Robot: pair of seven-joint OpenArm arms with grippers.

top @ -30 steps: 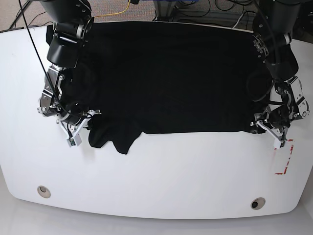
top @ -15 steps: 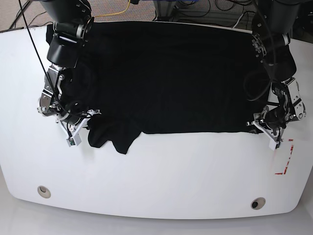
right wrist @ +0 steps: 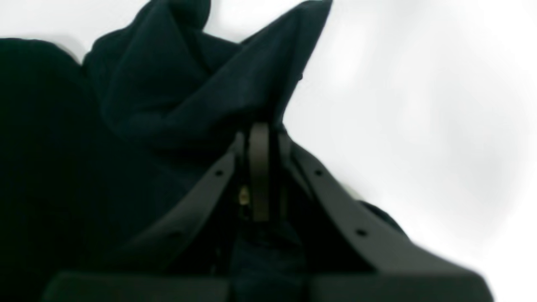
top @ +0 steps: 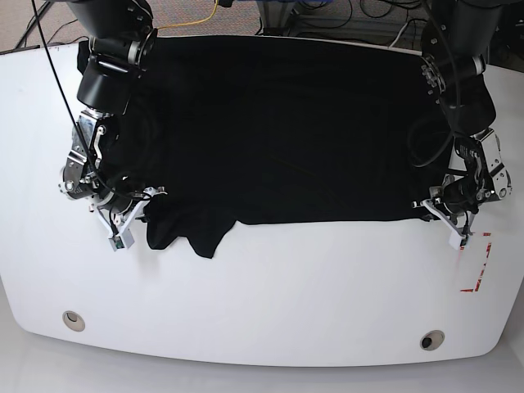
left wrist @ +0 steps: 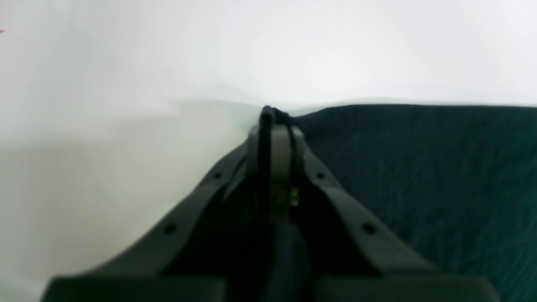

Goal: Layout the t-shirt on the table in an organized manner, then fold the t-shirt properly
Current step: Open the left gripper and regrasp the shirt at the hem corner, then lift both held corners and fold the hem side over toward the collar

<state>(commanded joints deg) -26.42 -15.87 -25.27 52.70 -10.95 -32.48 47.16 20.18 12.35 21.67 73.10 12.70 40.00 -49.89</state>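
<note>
I have the black t-shirt (top: pixel 286 131) spread across the upper middle of the frame on the white table (top: pixel 270 303), its far edge hanging at the table's back rim. Most of the body lies flat and roughly rectangular, so I judge the layout stage well along but not finished. My right gripper (top: pixel 123 221), at the left of the base view, has its jaws pressed together on a bunched fold of cloth; my right wrist view shows that fabric (right wrist: pixel 201 84) peaking up in loose ridges just past my fingertips. That lower left corner is rumpled, with a flap of cloth (top: pixel 192 233) drooping toward the bottom of the frame below the otherwise straight hem.

My left gripper (top: pixel 453 225), at the right of the base view, pinches the other hem corner; in my left wrist view a thin dark edge of cloth (left wrist: pixel 268 115) sits clamped between my closed jaws, and the shirt (left wrist: pixel 419 176) lies smooth to the right of it. Red tape marks (top: pixel 479 266) sit just beside that gripper, lower right.

What I think is left: smoothing the crumpled corner, then every fold, none of which is begun
</note>
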